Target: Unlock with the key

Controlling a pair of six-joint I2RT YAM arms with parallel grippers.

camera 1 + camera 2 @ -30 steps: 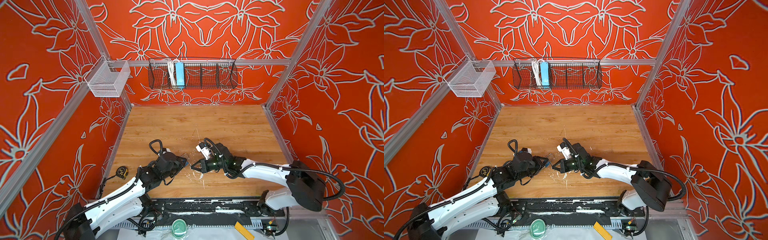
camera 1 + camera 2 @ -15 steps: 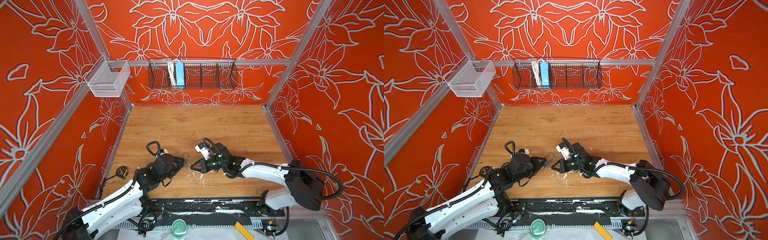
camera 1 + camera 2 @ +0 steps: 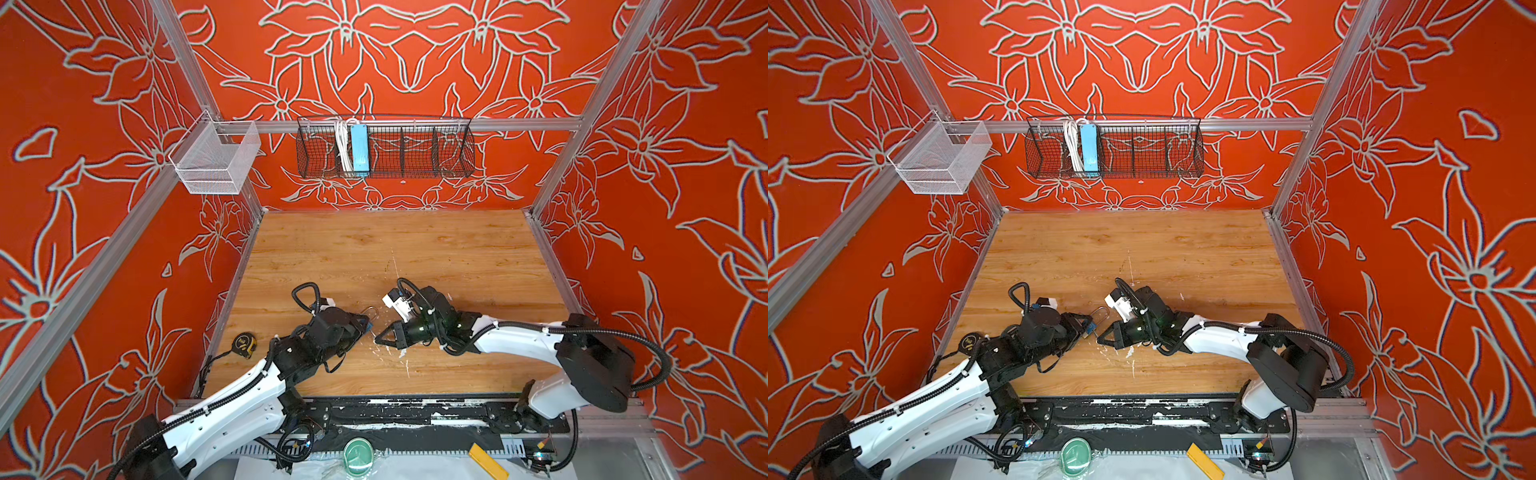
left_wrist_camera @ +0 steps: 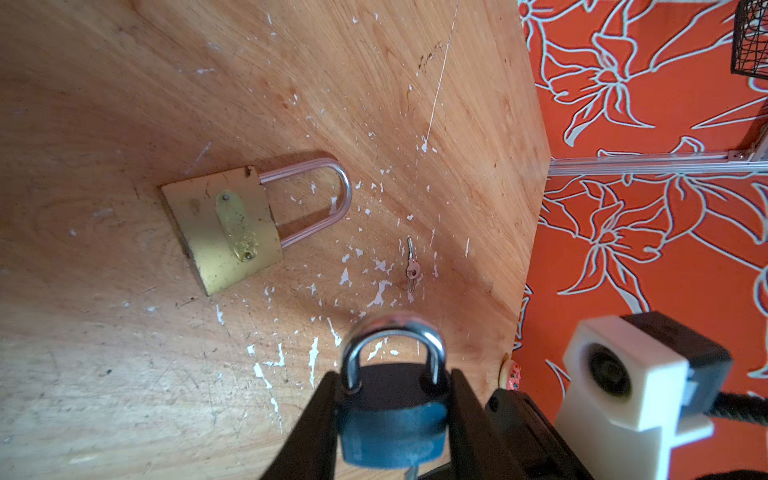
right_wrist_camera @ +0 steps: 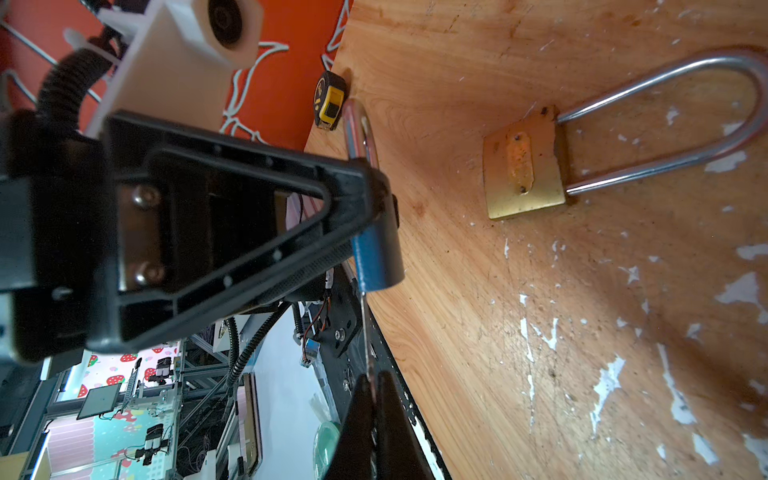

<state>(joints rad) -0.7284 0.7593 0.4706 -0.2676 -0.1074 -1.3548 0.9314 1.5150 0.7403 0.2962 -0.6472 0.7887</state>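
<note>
Right gripper [image 3: 377,340] nudged closer, pinching slim silver key [image 5: 366,332] seated in blue steel-shackled padlock [image 4: 392,428] clamped by left gripper [image 4: 392,382]; turn prob. next.

Robotics lab test cell: aluminium rails [image 3: 519,124] are framing red flower-printed panels [image 3: 415,50] around a scuffed wooden tabletop [image 3: 415,249], wire baskets [image 3: 415,153] are hanging behind, and other rigs [image 5: 160,368] are standing beyond.

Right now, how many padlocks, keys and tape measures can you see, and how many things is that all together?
Padlocks: 2 (blue padlock in the left gripper, brass padlock flat on the table)
Keys: 2 (key pinched by the right gripper under the blue padlock, loose key on the table)
Tape measures: 1 (tape measure by the wall)
Total: 5
</note>
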